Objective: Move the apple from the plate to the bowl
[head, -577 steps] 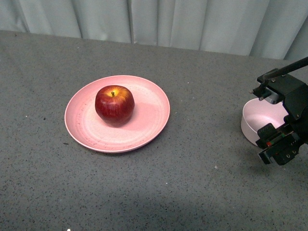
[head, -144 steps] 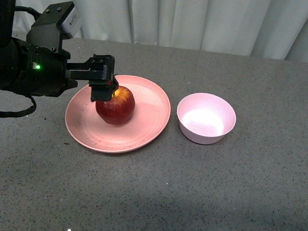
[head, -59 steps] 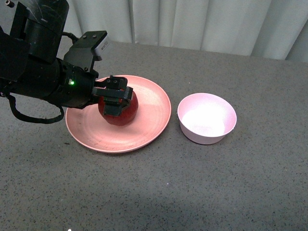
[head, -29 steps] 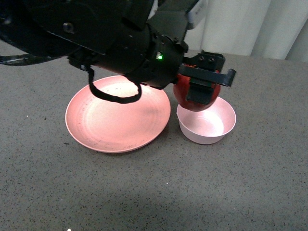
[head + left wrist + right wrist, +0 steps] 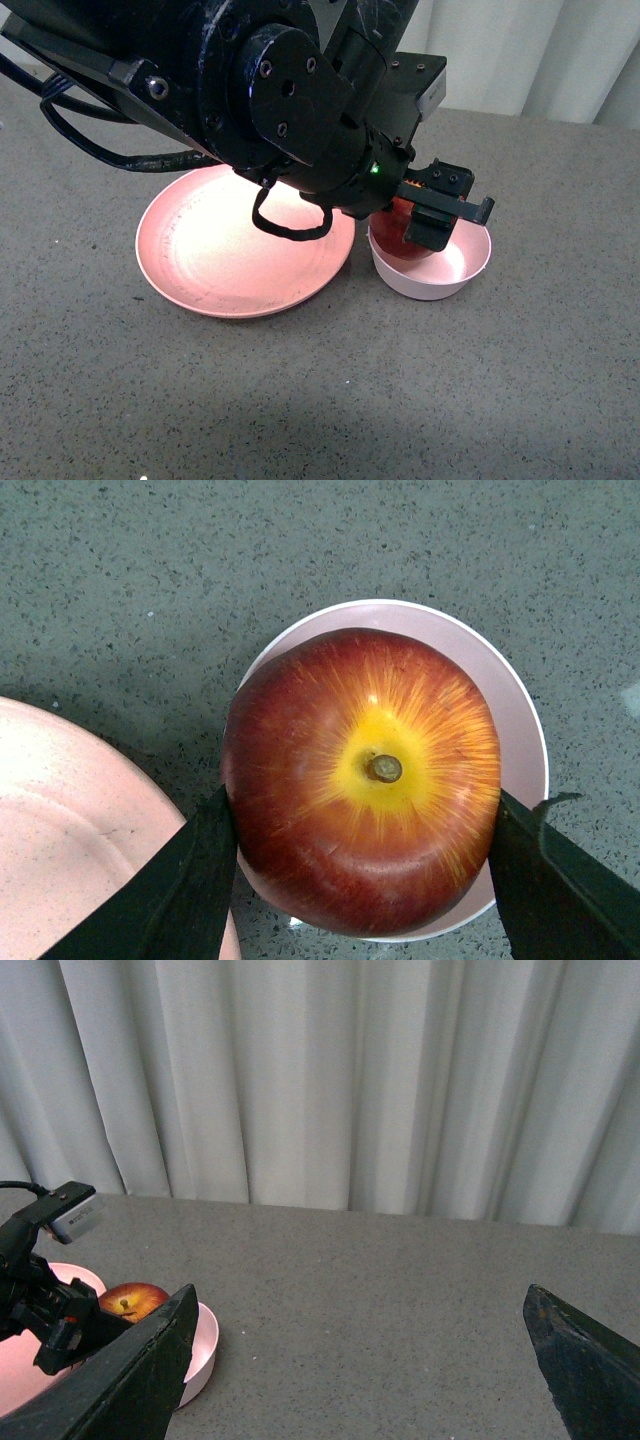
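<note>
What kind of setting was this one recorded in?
Probably a staged lab or test bench rather than a home kitchen: a grey speckled tabletop, a plain pale curtain as backdrop, and a plate, bowl and apple as props.

A grey, dark-speckled table [image 5: 520, 380] fills the scene. Behind the table's far edge hangs a pale, pleated curtain [image 5: 540, 55]. A faint shadow dims the table's near edge.
</note>
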Controlling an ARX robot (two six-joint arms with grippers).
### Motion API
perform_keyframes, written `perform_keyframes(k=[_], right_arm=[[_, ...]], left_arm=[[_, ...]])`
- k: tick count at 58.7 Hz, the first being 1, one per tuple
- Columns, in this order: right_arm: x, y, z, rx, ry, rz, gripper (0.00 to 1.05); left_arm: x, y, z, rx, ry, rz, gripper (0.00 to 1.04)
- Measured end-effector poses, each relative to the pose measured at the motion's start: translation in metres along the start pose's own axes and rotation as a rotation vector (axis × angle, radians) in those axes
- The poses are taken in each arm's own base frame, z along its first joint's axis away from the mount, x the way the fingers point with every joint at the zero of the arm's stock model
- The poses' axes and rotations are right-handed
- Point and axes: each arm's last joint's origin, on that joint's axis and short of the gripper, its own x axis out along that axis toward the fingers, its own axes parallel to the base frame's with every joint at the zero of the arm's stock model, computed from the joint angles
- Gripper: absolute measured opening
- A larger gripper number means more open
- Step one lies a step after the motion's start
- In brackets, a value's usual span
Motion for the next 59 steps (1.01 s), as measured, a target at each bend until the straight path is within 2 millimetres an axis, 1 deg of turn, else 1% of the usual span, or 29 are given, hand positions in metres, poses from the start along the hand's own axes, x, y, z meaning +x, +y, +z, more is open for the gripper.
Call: perform_keyframes(k=[10, 21, 24, 30, 32, 33, 35, 40, 45, 56, 59], right_arm=[[0.000, 0.000, 0.000, 0.000, 0.000, 0.000, 0.95], [0.000, 0.000, 0.000, 0.000, 0.000, 0.000, 0.95], [0.000, 0.000, 0.000, 0.000, 0.000, 0.000, 0.95], [0.000, 0.000, 0.000, 0.000, 0.000, 0.000, 0.95], [0.000, 0.000, 0.000, 0.000, 0.000, 0.000, 0.95], [0.000, 0.000, 0.000, 0.000, 0.000, 0.000, 0.95], [0.000, 0.000, 0.000, 0.000, 0.000, 0.000, 0.95], [0.000, 0.000, 0.000, 0.000, 0.000, 0.000, 0.95], [0.000, 0.000, 0.000, 0.000, 0.000, 0.000, 0.95], [0.000, 0.000, 0.000, 0.000, 0.000, 0.000, 0.95], [0.000, 0.000, 0.000, 0.000, 0.000, 0.000, 0.95]], left_arm=[[0.004, -0.006, -0.003, 0.018, 0.013, -0.013, 0.64], [0.007, -0.007, -0.003, 0.022, 0.015, -0.003, 0.64], [0.007, -0.007, -0.004, 0.029, 0.015, 0.006, 0.71], [0.006, -0.007, -0.001, 0.035, -0.010, 0.009, 0.90], [0.006, -0.007, -0.001, 0.035, -0.014, 0.009, 0.93], [0.005, -0.007, -0.001, 0.036, -0.017, 0.009, 0.97], [0.003, -0.007, -0.001, 0.037, -0.020, 0.010, 1.00], [-0.002, -0.008, -0.003, 0.035, -0.037, 0.010, 0.97], [-0.011, -0.007, -0.002, 0.024, -0.076, 0.026, 0.98], [-0.043, -0.001, 0.003, -0.025, -0.209, 0.148, 0.98], [-0.054, 0.002, 0.003, -0.049, -0.245, 0.181, 0.98]])
